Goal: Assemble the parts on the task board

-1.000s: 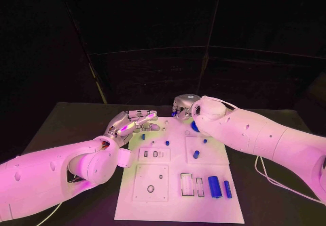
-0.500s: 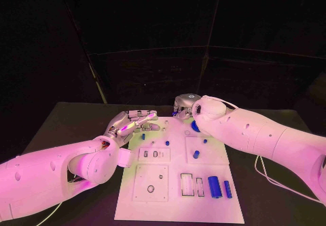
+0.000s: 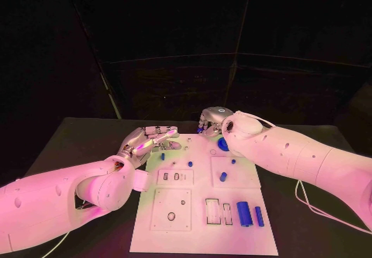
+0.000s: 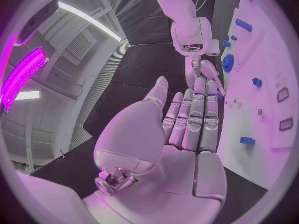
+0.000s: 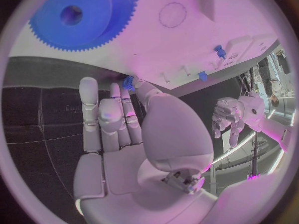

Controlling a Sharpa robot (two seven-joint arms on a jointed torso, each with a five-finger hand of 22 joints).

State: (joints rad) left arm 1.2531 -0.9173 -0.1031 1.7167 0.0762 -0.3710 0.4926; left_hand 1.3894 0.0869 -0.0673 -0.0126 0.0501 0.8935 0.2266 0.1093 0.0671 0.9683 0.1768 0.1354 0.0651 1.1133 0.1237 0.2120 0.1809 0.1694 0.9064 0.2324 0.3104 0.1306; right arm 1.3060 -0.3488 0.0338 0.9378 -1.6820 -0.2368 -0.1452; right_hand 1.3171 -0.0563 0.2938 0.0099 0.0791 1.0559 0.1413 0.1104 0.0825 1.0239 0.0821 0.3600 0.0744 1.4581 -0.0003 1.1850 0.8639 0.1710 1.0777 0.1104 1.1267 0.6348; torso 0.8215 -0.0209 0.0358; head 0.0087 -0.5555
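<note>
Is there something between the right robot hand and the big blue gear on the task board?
Nothing visible stands between them. The right robot hand is at the far edge of the task board, with a small blue part at its fingertips, and the blue gear lies on the bare board beside it.

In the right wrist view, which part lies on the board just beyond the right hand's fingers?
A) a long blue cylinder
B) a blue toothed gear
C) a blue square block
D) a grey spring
B: a round blue gear with a toothed rim and centre hole lies on the white task board beyond the right hand.
</note>
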